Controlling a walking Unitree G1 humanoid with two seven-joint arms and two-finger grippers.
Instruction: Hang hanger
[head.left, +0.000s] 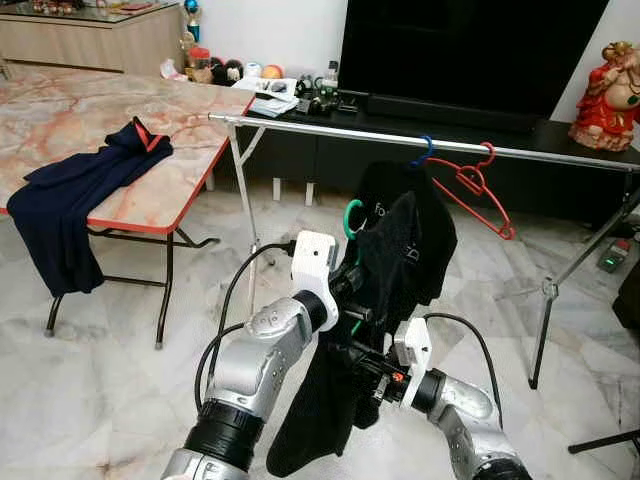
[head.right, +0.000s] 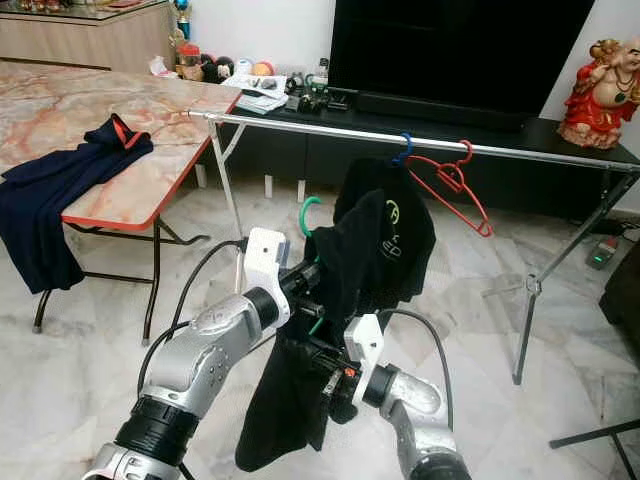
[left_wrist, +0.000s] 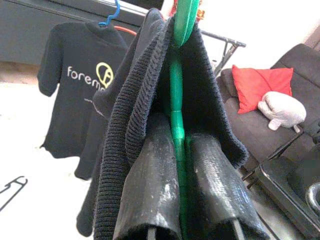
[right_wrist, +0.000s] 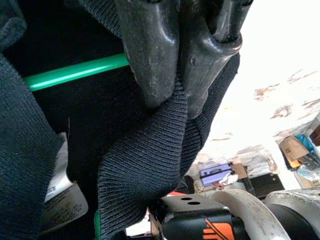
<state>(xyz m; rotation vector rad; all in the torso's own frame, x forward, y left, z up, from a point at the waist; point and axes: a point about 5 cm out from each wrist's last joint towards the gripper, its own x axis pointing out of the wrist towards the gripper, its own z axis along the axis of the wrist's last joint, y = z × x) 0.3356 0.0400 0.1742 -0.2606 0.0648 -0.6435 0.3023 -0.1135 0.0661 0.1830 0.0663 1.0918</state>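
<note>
A green hanger (head.left: 351, 219) carries a black knit garment (head.left: 385, 262) in front of me, below the metal clothes rail (head.left: 330, 128). My left gripper (left_wrist: 181, 150) is shut on the green hanger, its fingers (left_wrist: 150, 185) pressed on either side of the green bar under the knit fabric. Lower down, my right gripper (right_wrist: 181, 102) is shut on a fold of the black garment, beside the hanger's green bar (right_wrist: 75, 72). A black printed T-shirt (left_wrist: 75, 95) hangs on a blue hanger (head.left: 424, 152) on the rail. An empty red hanger (head.left: 470, 185) hangs next to it.
A marble-top folding table (head.left: 150, 190) stands at the left with a navy garment (head.left: 70, 195) draped over its edge. Behind the rail are a dark TV unit (head.left: 470, 125) and a red figurine (head.left: 608, 85). A sofa with a red cushion (left_wrist: 262, 85) lies to one side.
</note>
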